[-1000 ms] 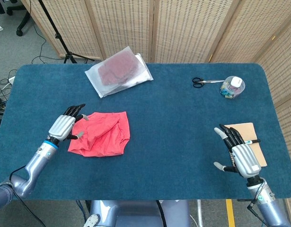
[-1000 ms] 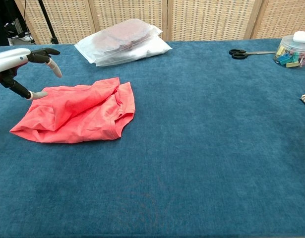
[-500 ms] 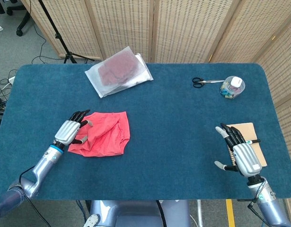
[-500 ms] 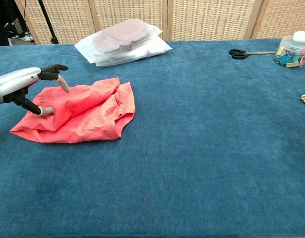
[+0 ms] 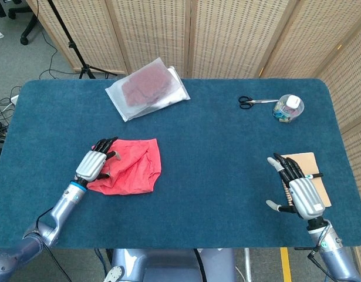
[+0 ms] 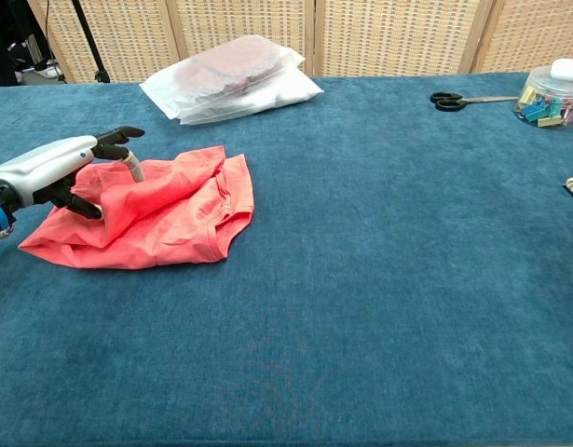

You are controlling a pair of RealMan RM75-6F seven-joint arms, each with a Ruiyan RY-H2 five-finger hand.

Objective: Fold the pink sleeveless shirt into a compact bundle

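The pink shirt [image 5: 128,166] lies crumpled at left centre of the blue table [image 5: 215,147], with the left hand [image 5: 95,164] closing on its left edge, fingers half curled and tips on the cloth. The right hand [image 5: 300,194] sits open-fingered at lower right, near the table's front edge beside a tan card [image 5: 312,170], with broad bare cloth between the two hands.
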